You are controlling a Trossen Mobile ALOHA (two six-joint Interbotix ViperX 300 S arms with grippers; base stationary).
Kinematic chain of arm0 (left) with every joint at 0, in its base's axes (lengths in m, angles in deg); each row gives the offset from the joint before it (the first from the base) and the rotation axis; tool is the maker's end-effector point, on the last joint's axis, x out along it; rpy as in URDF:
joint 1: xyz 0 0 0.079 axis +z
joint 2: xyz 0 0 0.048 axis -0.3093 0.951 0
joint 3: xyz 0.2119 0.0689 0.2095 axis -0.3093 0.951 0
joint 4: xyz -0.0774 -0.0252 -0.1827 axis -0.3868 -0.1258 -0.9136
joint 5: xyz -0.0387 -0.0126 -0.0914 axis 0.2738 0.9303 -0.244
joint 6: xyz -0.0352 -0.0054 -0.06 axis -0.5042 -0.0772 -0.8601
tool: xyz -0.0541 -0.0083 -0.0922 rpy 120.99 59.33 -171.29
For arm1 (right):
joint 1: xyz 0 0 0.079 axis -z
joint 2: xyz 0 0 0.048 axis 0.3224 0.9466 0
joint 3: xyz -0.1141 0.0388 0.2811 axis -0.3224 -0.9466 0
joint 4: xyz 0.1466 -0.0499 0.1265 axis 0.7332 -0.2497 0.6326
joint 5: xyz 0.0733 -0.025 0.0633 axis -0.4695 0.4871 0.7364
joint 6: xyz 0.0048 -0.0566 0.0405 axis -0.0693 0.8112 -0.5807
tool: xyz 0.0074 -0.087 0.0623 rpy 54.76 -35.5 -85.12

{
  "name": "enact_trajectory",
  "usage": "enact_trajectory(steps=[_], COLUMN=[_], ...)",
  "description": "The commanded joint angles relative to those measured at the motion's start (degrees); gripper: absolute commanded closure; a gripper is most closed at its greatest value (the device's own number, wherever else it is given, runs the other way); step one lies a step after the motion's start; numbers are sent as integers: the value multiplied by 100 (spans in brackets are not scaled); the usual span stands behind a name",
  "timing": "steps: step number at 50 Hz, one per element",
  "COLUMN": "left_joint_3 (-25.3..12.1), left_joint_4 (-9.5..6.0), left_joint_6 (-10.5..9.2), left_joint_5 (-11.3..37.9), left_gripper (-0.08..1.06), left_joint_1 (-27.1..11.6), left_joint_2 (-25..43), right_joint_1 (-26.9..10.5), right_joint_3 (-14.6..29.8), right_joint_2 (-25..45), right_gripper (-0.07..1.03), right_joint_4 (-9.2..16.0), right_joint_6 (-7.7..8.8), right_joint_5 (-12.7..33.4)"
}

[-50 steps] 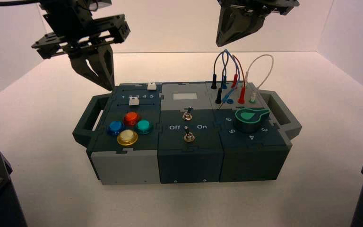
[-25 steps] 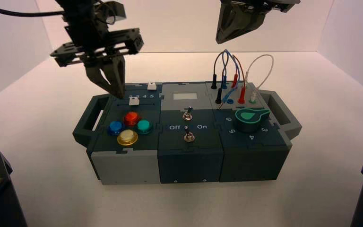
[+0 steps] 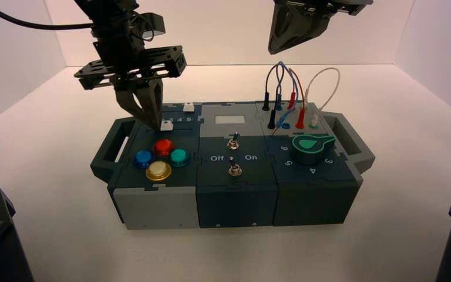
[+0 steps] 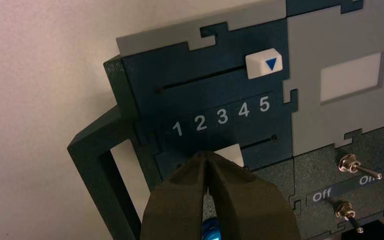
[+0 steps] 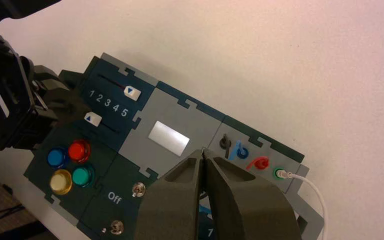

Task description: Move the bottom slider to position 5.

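Our left pincer, tips pressed together and holding nothing, rests just left of the bottom slider, which sits mid-track below the numerals, apparently so it can push it rightward toward position 5; our right pincer, also closed, hangs parked above the box.

The left gripper shifts rightward and descends from above the box's left handle to the slider panel. Its closed fingertips now sit at the left side of the bottom slider, partly covering it in the left wrist view.
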Motion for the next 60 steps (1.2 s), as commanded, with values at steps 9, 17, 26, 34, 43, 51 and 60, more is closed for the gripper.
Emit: enact_trajectory(steps=[9,17,26,34,43,51,60], left_joint_3=[-246,-360,-510,-589,-431,9,316], left_joint_4=[-35,-62,-88,-97,35,185,475], left_joint_6=[-26,-26,-18,-26,-9,35,97], left_joint_5=[-18,-9,0,9,-26,26,79], left_gripper=[101,101,101,101,101,101,101], left_joint_1=[-211,-360,-571,-642,-615,-431,-123], left_joint_2=[62,211,378,475,237,-413,-940], right_joint_1=[-26,-26,-26,-18,26,26,62], right_joint_3=[176,176,176,185,185,167,185], right_joint_2=[-105,-105,-114,-114,-114,-185,-149], right_gripper=[98,98,98,98,98,98,98], right_joint_4=[18,18,18,9,-35,-79,-185], right_joint_6=[9,9,9,9,9,9,18], right_joint_5=[-62,-62,-62,-62,-26,-9,9])
